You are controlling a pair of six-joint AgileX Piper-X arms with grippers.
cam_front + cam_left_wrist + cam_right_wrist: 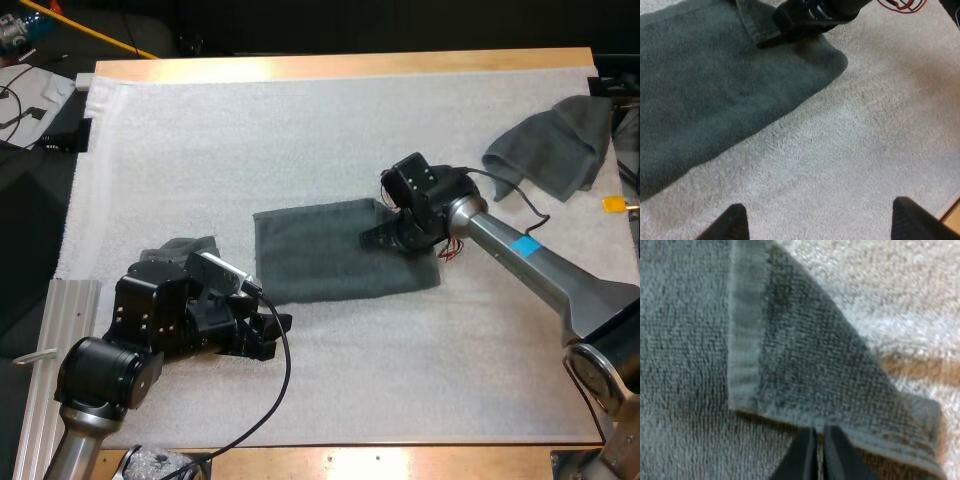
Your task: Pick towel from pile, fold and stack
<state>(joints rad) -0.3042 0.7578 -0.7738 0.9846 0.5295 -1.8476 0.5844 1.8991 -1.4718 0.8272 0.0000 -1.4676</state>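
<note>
1. The towel [320,265] lies spread flat near the middle of the mat [250,140], between the two arms.
2. The right claw [375,238] sits low at the towel's far right corner. In the right wrist view its fingers [805,457] are nearly together, pinched on the hem of that corner [805,365]. The corner is turned over onto the rest of the towel [685,365].
3. The left wrist view shows the same turned corner [757,25] under the right claw [807,20], with the rest of the towel [710,100] flat on the mat.
4. The left claw [278,335] rests low over bare mat, just beside the towel's near left corner and clear of it. Its fingers [735,222] stand wide apart with nothing between them, and only mat lies under the claw [822,225].
5. A crumpled towel [555,145] lies at the far right of the mat, well apart from the flat one.
6. A small grey lump [185,248] of cloth shows just beyond the left arm, near the mat's left edge. The arm partly hides it.
7. The mat covers most of the wooden surface [350,64], whose bare edge runs along the far side.
</note>
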